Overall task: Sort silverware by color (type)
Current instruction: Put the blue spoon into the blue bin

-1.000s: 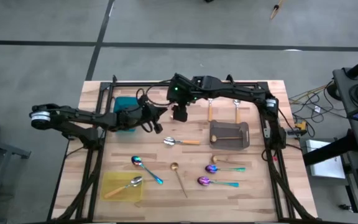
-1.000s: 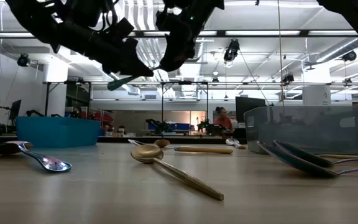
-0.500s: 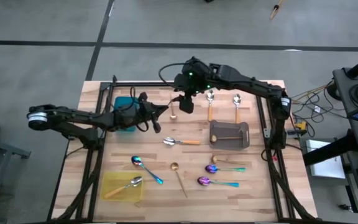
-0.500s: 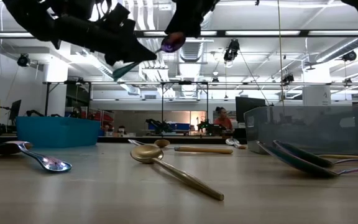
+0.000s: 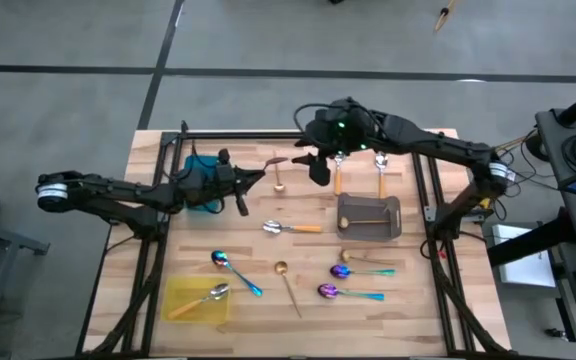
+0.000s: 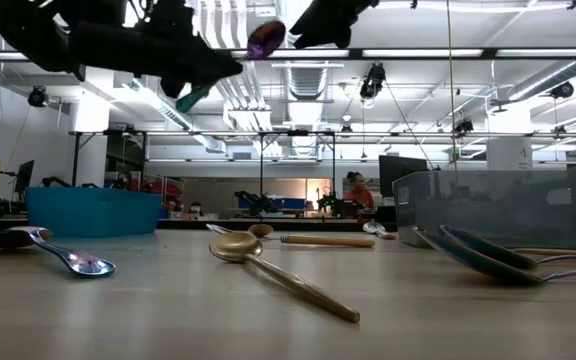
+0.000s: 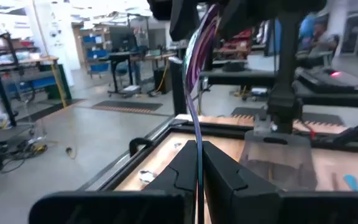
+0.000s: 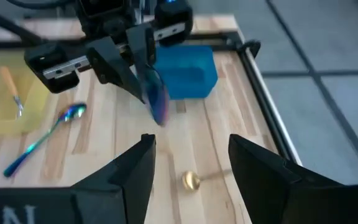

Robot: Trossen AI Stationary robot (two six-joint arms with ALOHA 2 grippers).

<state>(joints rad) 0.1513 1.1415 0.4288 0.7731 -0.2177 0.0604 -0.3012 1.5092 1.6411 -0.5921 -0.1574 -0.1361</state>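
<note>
My left gripper (image 5: 252, 178) is over the far left of the table, beside the teal tray (image 5: 200, 162), shut on an iridescent blue-purple spoon (image 8: 157, 102) with a teal handle. The spoon's bowl (image 6: 265, 38) points up toward my right gripper (image 5: 320, 170). That gripper hangs open a little to the right of the bowl, with nothing between its fingers (image 8: 143, 163). Other spoons lie flat on the wood: iridescent ones (image 5: 236, 268) (image 5: 353, 271) (image 5: 348, 293), orange-handled ones (image 5: 293, 228) (image 5: 338, 172) (image 5: 380, 172) and gold ones (image 5: 288, 285) (image 5: 280, 180). My left gripper (image 7: 197, 146) pinches the spoon's handle (image 7: 197, 134) between its two shut fingers, which lie roughly level and point toward the table's right. The spoon stands edge-on along the fingers, lifted clear. Its bowl slants up past the fingertips and its teal handle end (image 6: 194, 97) sticks out behind.
A grey tray (image 5: 393, 215) with a gold spoon in it stands right of centre. A yellow tray (image 5: 183, 310) at the near left holds an orange-handled spoon (image 5: 204, 297). A dark frame rail (image 5: 298, 134) runs along the far edge. Several spoons lie on the wood between the trays.
My right gripper has drawn away from the spoon, rising and going toward the table's right and far edge, open all the while. My left gripper has tipped up toward level and risen slightly, so the spoon's bowl now stands higher.
</note>
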